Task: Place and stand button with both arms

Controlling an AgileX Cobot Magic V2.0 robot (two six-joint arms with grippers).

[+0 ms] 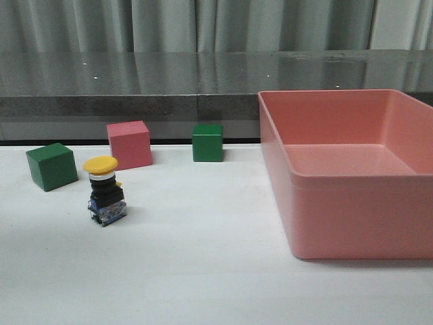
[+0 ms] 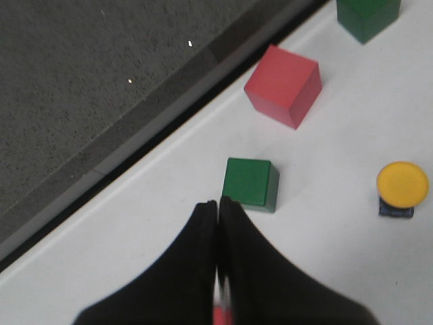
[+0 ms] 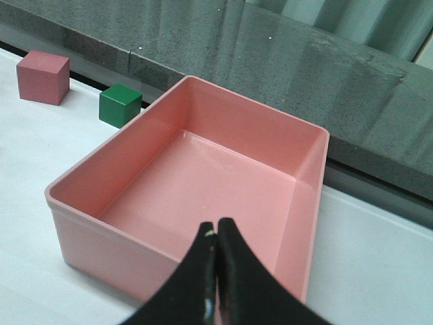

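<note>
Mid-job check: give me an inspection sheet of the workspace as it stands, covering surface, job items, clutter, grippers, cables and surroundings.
Surface: white table, no spills or marks seen.
Job's things: button stands upright on its blue-clear base, yellow cap on top, apart from every cube and from both grippers.
Clutter: left green cube, pink cube and second green cube along the table's far side; large pink bin, with nothing seen inside.
Grippers: left gripper shut, empty, above the table near a green cube; right gripper shut, empty, over the bin.
Cables: nothing seen.
Surroundings: grey ledge behind the table, curtain beyond.
</note>
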